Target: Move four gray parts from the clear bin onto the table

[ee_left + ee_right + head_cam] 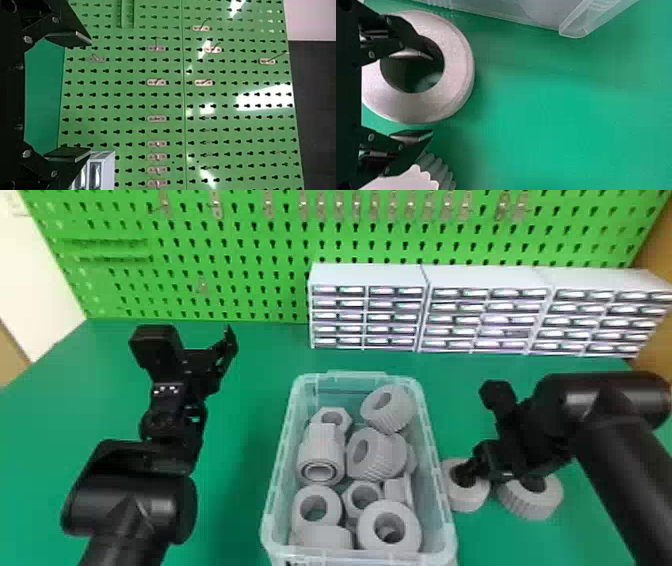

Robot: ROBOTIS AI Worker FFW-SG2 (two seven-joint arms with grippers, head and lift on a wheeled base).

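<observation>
Right wrist view: right gripper [432, 96], fingers apart, one seemingly inside the gray part [457, 81], likely stiff and light, best pinched across its wall

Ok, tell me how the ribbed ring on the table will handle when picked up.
The ribbed ring looks thick-walled and holds a round shape, so it is probably stiff. Its ridges should help against slipping. It lies flat, so it seems unlikely to roll; stood on edge, it might.
</observation>
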